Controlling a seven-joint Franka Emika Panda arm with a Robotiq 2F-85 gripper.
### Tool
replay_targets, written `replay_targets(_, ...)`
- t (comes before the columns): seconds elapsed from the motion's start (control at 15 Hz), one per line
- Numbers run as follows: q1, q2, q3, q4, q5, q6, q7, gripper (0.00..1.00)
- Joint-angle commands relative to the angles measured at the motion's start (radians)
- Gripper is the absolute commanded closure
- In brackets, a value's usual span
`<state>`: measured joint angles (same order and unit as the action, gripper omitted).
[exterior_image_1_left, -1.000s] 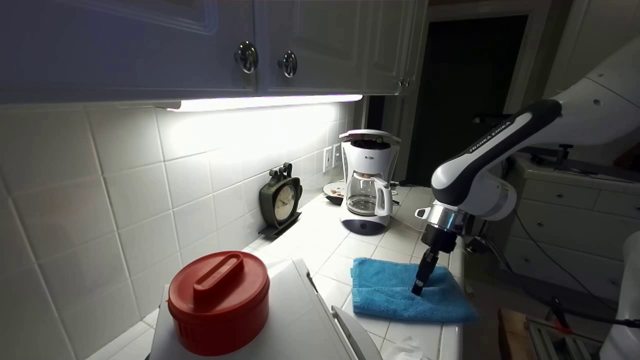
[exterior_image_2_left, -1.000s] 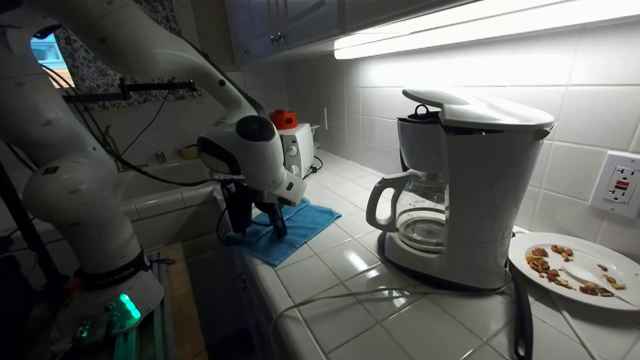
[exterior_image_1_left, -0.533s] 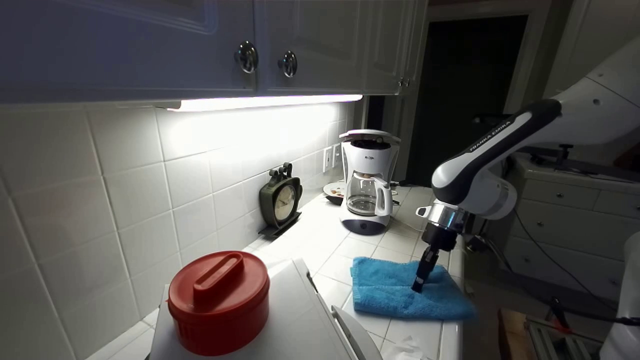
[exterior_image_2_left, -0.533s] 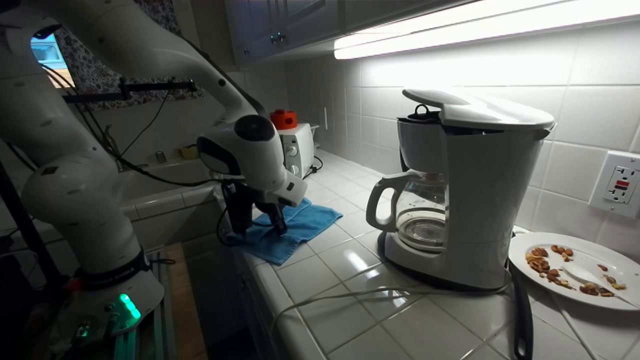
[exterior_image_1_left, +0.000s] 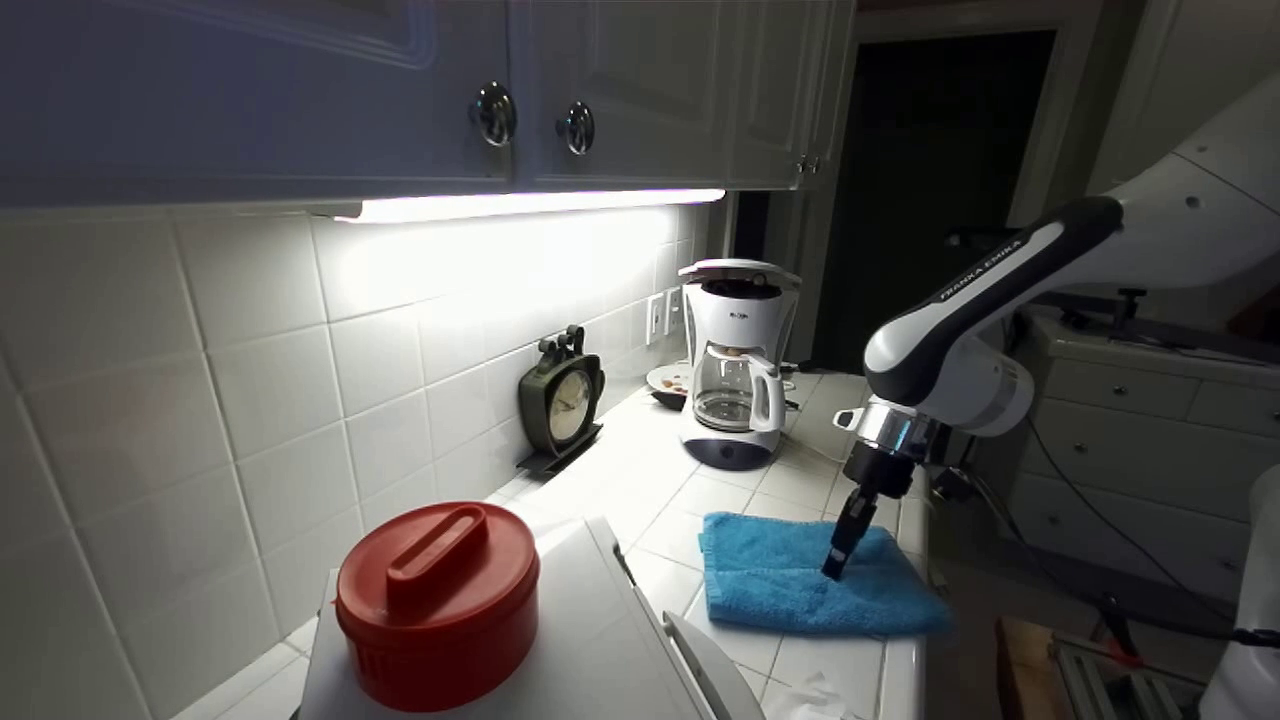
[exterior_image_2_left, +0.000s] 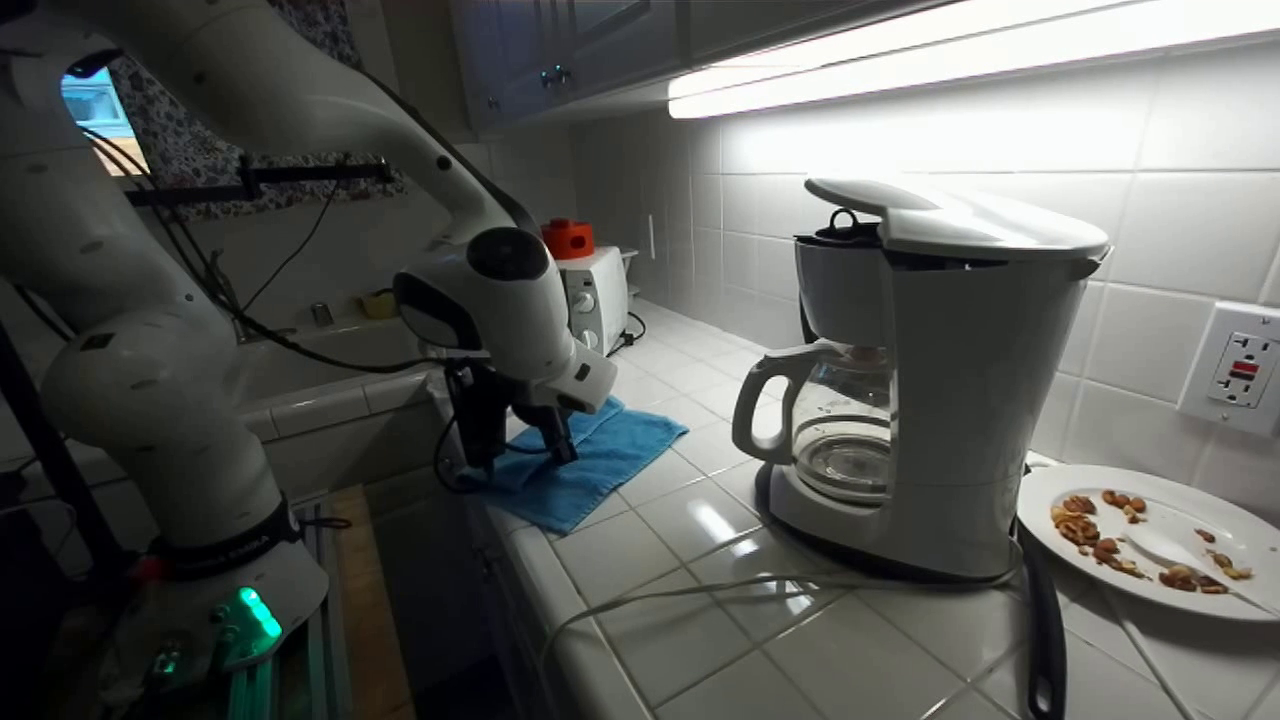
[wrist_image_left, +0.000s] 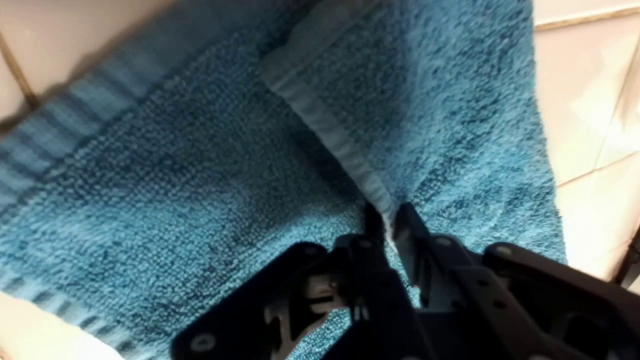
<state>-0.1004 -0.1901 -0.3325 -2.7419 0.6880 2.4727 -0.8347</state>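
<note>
Wrist view: yep, two fingers (wrist_image_left: 412, 225) clamped on one blue towel (wrist_image_left: 210, 175). In an exterior view, one arm (exterior_image_1_left: 1000, 285) says FRANKA EMIKA, one coffee maker (exterior_image_1_left: 740, 328) left.

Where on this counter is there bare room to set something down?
Bare tile on the counter lies between the clock and the blue towel, and between that towel and the coffee maker. Crowded: the towel, where the gripper pinches an edge, and the plate side of the coffee maker, with cord and black handle.

Blue towel (exterior_image_1_left: 765, 595), folded, hem (wrist_image_left: 345, 150) pinched, on tile cntr (exterior_image_2_left: 640, 540).
</note>
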Motion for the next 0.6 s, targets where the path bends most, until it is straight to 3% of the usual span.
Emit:
replay_targets(0.0, -0.018, -0.007, 0.015, -0.004, 0.01, 0.013, -0.016, 0.98)
replay_targets(0.07, -0.019, -0.009, 0.016, -0.004, 0.008, 0.013, -0.014, 0.92)
replay_targets(0.13, -0.019, -0.013, 0.016, -0.005, 0.009, 0.011, -0.016, 0.7)
replay_targets(0.27, -0.017, -0.019, 0.018, -0.005, 0.013, 0.009, -0.016, 0.66)
replay_targets(0.4, -0.013, -0.032, 0.022, -0.011, 0.018, 0.008, -0.015, 0.53)
replay_targets(0.47, -0.013, -0.036, 0.025, -0.01, 0.014, 0.011, -0.01, 0.85)
replay_targets(0.53, -0.012, -0.041, 0.027, -0.01, 0.016, 0.01, -0.008, 0.88)
